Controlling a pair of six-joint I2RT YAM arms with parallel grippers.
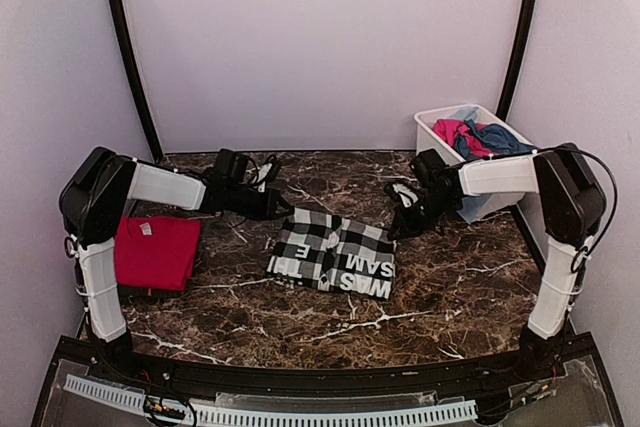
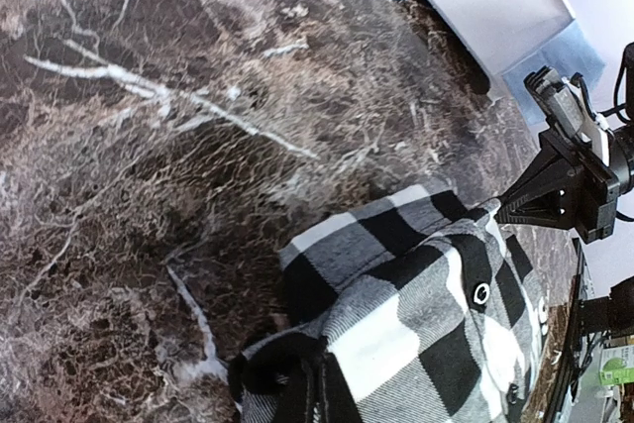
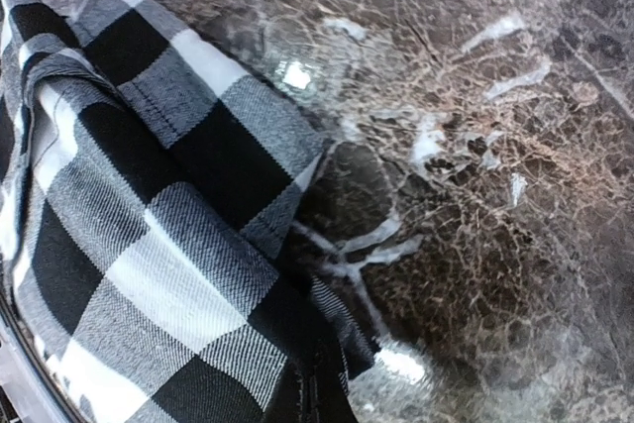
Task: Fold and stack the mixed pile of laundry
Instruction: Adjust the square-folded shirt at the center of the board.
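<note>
The checked garment (image 1: pixel 335 255) lies on the table (image 1: pixel 460 287) with its far edge held up, near the white tub (image 1: pixel 428 125). Treat it as light, limp cloth. The right jaws pinch its tub-side corner, the left jaws the opposite corner.

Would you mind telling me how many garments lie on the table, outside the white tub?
2: a folded red tee at the left, and a checked garment in the centre. A dark edge under the tee may be another.
</note>
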